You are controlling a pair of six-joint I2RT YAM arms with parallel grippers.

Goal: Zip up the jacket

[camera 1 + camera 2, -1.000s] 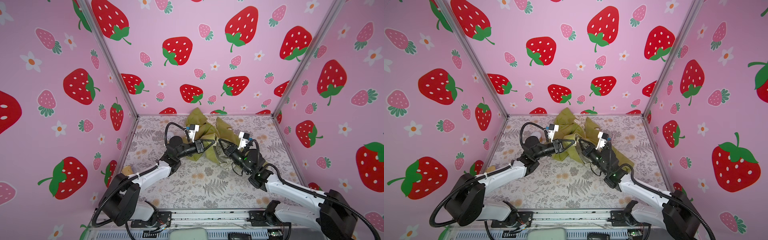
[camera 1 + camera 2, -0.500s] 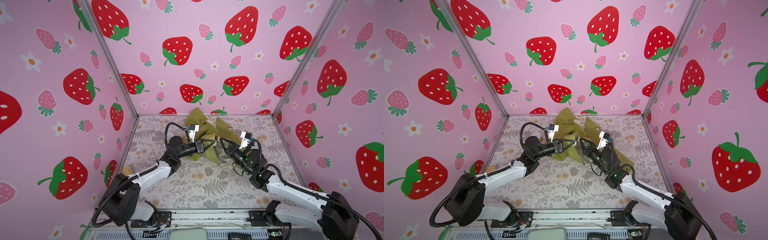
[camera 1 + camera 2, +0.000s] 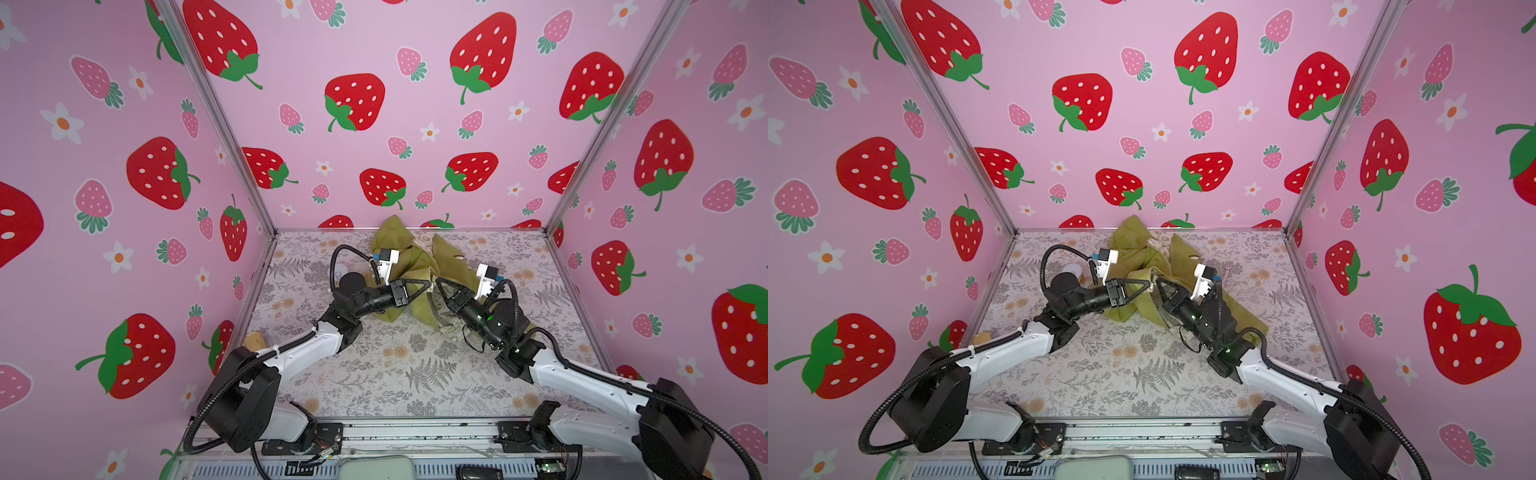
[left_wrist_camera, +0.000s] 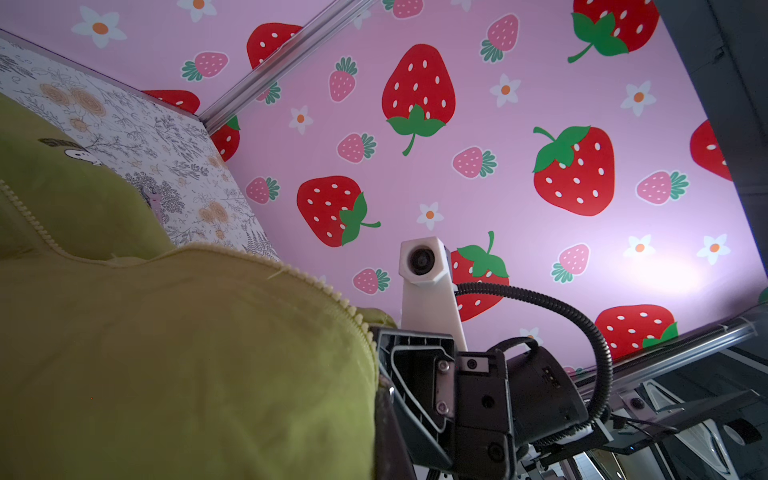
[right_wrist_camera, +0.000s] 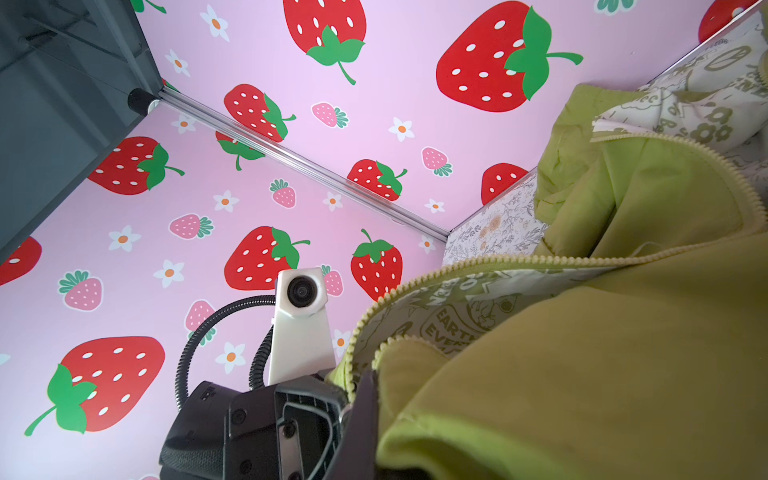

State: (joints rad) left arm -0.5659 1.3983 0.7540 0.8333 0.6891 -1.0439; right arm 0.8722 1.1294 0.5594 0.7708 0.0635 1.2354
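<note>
At the middle of the tabletop's (image 3: 395, 365) far edge: a crumpled olive jacket (image 3: 446, 251), one peak of cloth rising at the foot of the back wall (image 3: 415, 124); much the same in both top views; cream printed lining (image 5: 457, 307) bared at the open front; zipper not joined, with separate rows of pale teeth (image 5: 419, 280) in the right wrist view.

Just on the near side of that heap: left gripper (image 3: 427, 283) and right gripper (image 3: 439, 281), tip to tip and almost touching, raised clear of the tabletop; each clamped tight on a front edge of the jacket, right beside the teeth; the left reaching in from the left-edge side, the right from the right-edge side.

From both tips: cloth hanging down to the tabletop and running back toward the far edge; more of it spread beneath the right arm, out toward the right edge.

In the left wrist view: olive cloth close up, filling the frame's lower part, with a row of teeth (image 4: 316, 286) along its fold, ending at the right gripper's pinch; the right wrist view likewise, with lining and teeth beside the left gripper.
</note>
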